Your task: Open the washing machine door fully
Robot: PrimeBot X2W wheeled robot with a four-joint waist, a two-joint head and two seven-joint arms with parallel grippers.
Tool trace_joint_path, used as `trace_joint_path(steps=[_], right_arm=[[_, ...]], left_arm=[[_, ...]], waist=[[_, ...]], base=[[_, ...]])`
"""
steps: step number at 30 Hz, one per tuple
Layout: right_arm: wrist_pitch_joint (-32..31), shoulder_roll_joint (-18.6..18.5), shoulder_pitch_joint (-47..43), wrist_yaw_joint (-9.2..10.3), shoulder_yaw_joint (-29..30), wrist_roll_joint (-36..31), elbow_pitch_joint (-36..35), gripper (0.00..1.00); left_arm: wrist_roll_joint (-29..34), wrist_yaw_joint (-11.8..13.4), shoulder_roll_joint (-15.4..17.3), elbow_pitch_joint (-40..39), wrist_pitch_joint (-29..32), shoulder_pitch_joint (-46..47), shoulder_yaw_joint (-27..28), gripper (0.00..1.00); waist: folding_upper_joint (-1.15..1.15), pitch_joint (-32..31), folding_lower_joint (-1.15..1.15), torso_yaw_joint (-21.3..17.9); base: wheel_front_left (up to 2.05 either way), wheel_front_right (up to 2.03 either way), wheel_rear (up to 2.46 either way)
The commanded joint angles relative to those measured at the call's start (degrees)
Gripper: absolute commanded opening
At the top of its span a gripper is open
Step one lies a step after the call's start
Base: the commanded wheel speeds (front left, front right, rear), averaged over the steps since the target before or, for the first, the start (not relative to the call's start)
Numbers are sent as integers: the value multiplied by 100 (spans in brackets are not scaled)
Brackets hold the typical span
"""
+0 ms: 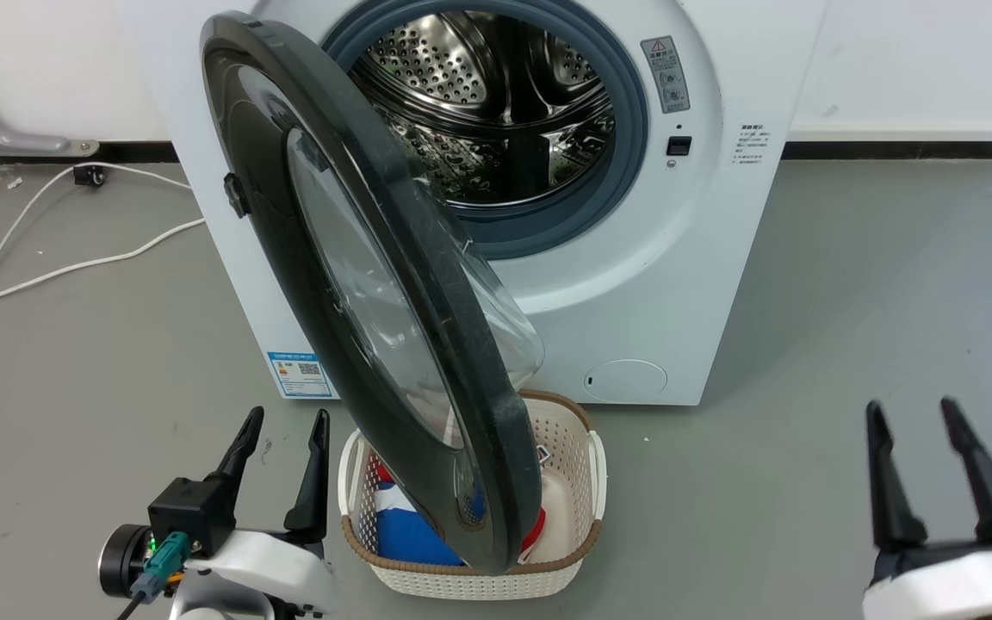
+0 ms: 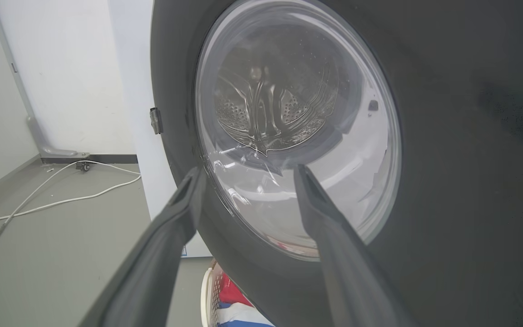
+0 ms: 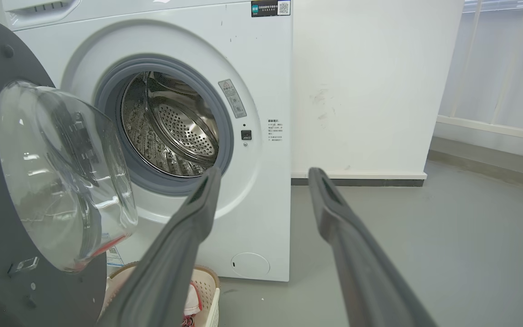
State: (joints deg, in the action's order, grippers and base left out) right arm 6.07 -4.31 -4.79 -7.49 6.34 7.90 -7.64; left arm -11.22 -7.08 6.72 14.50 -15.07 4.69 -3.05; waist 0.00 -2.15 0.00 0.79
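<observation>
The washing machine door (image 1: 358, 284) stood swung about halfway out from the washing machine (image 1: 634, 284), more swing left to do; left claw (image 1: 287, 416) and right claw (image 1: 910, 405) were both spread apart, empty, before the machine.

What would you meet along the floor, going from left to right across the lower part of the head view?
white cable → left gripper → laundry basket → right gripper
</observation>
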Motion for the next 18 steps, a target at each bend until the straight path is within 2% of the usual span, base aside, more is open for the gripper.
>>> trace_joint_path(steps=[1, 8, 18], right_arm=[[-28, 61, -228, 0, -48, -147, 34, 100], [37, 142, -425, 0, -93, -217, 412, 100], [51, 151, -352, 0, -129, -109, 461, 100]], left_arm=[[44, -8, 12, -18, -14, -55, 24, 100], [98, -3, 50, 17, -14, -29, 21, 100], [104, 11, 93, 71, -14, 48, 36, 100]], waist=[[0, -1, 0, -11], [0, -13, 0, -41], [0, -21, 0, -49]], base=[[0, 0, 0], [0, 0, 0], [0, 0, 0]])
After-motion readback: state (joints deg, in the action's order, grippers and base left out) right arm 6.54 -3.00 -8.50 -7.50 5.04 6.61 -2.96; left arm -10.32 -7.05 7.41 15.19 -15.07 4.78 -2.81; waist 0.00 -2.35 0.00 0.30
